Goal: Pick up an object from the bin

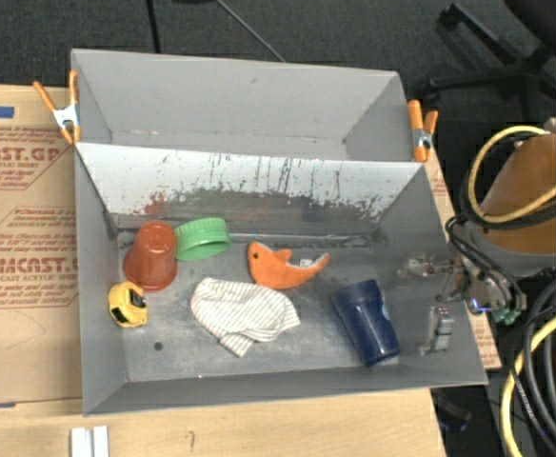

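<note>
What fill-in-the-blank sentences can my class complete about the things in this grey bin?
1. The tumbler lying on its side nearest the end effector is dark ____.
2. The round lid beside the red cup is ____.
3. The small tape measure near the front left corner of the bin is ____.
4. The crumpled cloth in the middle is mostly ____.
Missing words: blue; green; yellow; white.
</note>
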`<action>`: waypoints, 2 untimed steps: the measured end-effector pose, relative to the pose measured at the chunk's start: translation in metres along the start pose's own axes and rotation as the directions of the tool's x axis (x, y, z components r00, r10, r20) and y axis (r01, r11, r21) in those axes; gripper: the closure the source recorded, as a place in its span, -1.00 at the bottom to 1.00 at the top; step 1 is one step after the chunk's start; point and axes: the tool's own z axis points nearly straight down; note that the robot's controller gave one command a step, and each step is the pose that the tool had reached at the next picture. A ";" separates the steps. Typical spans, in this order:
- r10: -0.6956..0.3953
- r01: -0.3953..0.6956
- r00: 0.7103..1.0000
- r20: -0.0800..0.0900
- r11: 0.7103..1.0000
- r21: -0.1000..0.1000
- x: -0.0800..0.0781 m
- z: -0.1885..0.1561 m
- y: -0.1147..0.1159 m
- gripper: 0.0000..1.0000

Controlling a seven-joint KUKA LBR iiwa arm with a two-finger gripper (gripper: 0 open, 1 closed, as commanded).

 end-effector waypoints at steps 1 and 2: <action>-0.002 0.002 1.000 0.007 1.000 0.002 -0.002 -0.004 0.001 -1.00; -0.119 0.119 0.993 0.012 0.993 0.004 -0.035 0.049 0.024 -1.00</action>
